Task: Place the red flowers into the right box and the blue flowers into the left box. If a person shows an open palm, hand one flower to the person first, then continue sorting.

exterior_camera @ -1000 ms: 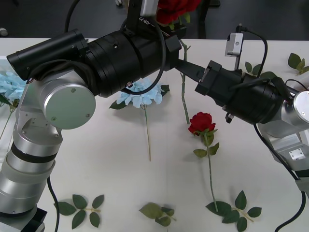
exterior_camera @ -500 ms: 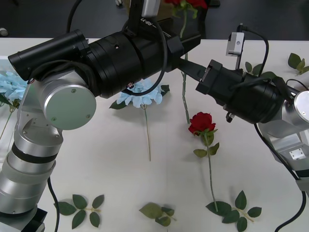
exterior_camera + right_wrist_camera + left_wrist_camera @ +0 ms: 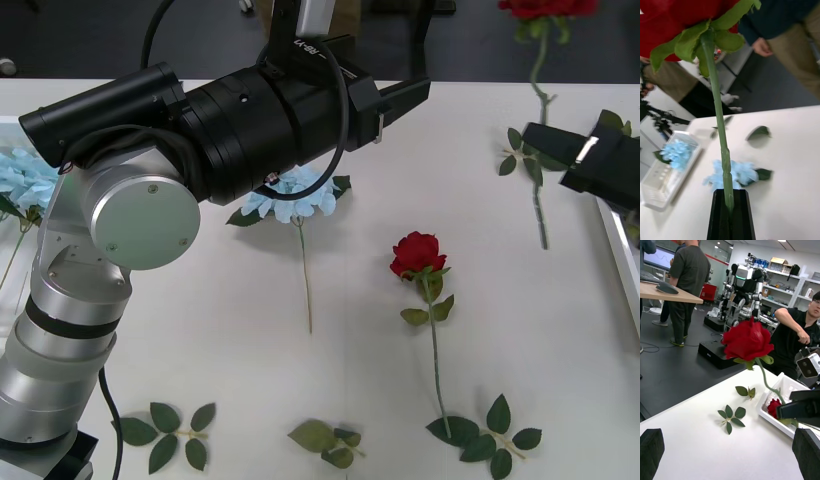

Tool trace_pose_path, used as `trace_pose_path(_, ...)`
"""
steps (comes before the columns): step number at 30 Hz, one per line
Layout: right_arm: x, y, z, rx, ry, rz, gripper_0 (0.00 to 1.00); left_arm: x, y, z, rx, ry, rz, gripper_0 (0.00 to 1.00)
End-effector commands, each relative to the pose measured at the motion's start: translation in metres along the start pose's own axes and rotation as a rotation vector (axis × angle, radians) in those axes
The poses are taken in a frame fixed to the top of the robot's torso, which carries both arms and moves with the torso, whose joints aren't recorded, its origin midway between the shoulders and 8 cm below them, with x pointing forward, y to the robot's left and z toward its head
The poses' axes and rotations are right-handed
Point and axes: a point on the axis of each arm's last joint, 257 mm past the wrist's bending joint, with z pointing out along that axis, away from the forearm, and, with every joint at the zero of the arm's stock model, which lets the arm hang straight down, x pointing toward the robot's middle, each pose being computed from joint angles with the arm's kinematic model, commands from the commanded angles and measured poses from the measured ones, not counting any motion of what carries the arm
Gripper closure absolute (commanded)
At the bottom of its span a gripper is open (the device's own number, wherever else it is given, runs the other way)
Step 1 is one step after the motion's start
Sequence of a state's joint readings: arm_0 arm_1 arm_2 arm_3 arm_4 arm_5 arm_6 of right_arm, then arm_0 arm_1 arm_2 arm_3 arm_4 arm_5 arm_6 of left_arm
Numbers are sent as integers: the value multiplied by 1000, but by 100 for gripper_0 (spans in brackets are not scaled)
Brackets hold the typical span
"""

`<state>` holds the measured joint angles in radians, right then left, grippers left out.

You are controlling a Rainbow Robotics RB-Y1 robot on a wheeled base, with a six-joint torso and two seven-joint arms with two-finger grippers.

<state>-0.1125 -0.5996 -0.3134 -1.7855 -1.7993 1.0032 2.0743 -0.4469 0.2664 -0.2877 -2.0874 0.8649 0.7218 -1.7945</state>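
**One rose held upright near the right tray**

One artificial red rose (image 3: 548, 6) on a long green stem is standing upright at the far right of the table, its stem clamped between the closed black fingers of the right gripper (image 3: 548, 140), which is hovering beside the white raised rim of the right box (image 3: 620, 262). From the left wrist, another red bloom (image 3: 773, 407) is lying inside that white tray. A second red rose (image 3: 417, 254) is lying flat mid-table. A pale blue flower cluster (image 3: 290, 195) is resting under the left arm, whose gripper (image 3: 730, 453) is holding its black fingers wide apart above the white table (image 3: 220, 330). More blue blooms (image 3: 677, 153) are sitting in the left box (image 3: 657, 185). Loose green leaf sprigs (image 3: 170, 430) are scattered along the near edge.
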Motion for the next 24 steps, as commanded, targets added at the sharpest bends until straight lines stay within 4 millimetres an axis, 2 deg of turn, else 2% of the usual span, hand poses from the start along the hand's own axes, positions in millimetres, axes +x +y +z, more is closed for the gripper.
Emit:
trace_pose_path(1,-12,-53,-61,222,93,-98,100,-19,-16,2,37,-34,31,0)
trace_pose_path(5,-17,-100,-116,432,225,-225,100,-19,-16,2,40,-34,23,0)
trace_pose_path(7,-19,-124,-147,541,299,-275,100,-11,-10,-2,35,-11,17,0)
trace_pose_path(9,-16,-149,-179,637,377,-296,100,12,7,-11,21,51,-54,0)
trace_pose_path(10,-14,-156,-188,662,396,-295,100,21,10,-14,21,75,-76,0)
trace_pose_path(11,-6,-174,-210,720,446,-294,100,44,22,-22,11,145,-117,0)
trace_pose_path(12,-2,-184,-223,755,467,-290,100,57,31,-29,0,190,-130,0)
trace_pose_path(15,7,-214,-263,860,524,-285,100,100,59,-56,-42,347,-164,0)
trace_pose_path(17,12,-234,-293,943,566,-294,100,133,78,-81,-77,480,-222,0)
trace_pose_path(19,12,-239,-300,966,574,-302,100,141,82,-87,-87,511,-239,0)
trace_pose_path(20,14,-258,-320,1039,592,-342,100,166,95,-112,-131,627,-294,0)
trace_pose_path(21,14,-263,-324,1056,594,-352,100,171,99,-119,-147,656,-305,0)
trace_pose_path(24,23,-280,-338,1105,594,-363,100,195,116,-158,-235,802,-350,0)
